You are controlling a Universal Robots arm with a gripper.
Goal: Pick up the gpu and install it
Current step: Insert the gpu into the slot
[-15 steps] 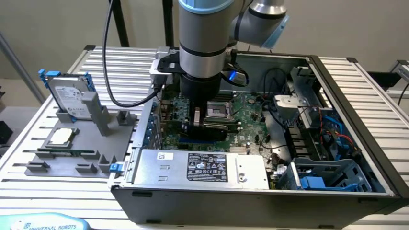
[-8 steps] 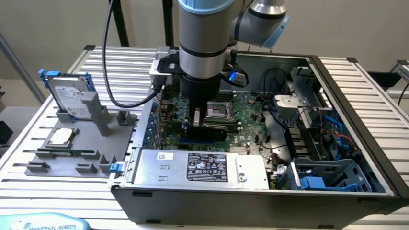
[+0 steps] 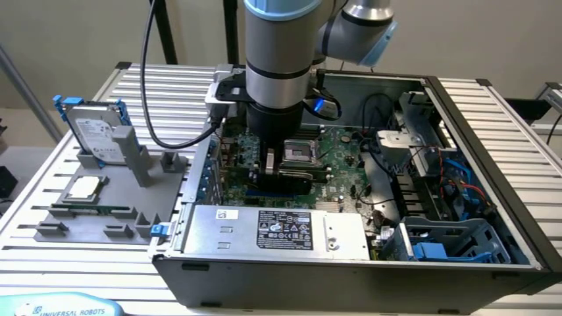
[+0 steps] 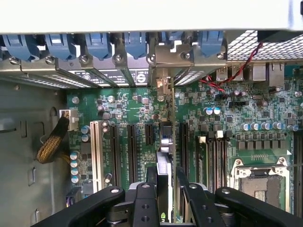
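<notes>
White expansion slot (image 4: 98, 156) at the wrist picture's left, dark slots (image 4: 131, 152) beside it. My black two-fingered gripper (image 4: 165, 191) pinches the slim green-and-black gpu card (image 4: 164, 156) edge-on, upright above the green motherboard (image 4: 227, 106). I judge alignment critical: keep the card vertical, bracket toward the silver rear panel (image 4: 118, 71), press evenly.

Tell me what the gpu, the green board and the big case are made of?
The gpu, seen edge-on in the end effector, looks like green circuit board with a shiny silver metal bracket. The green board looks like glossy laminate, studded with small metal cans and black plastic slots. The case seems to be painted sheet metal: dark grey, thin folded edges.
</notes>
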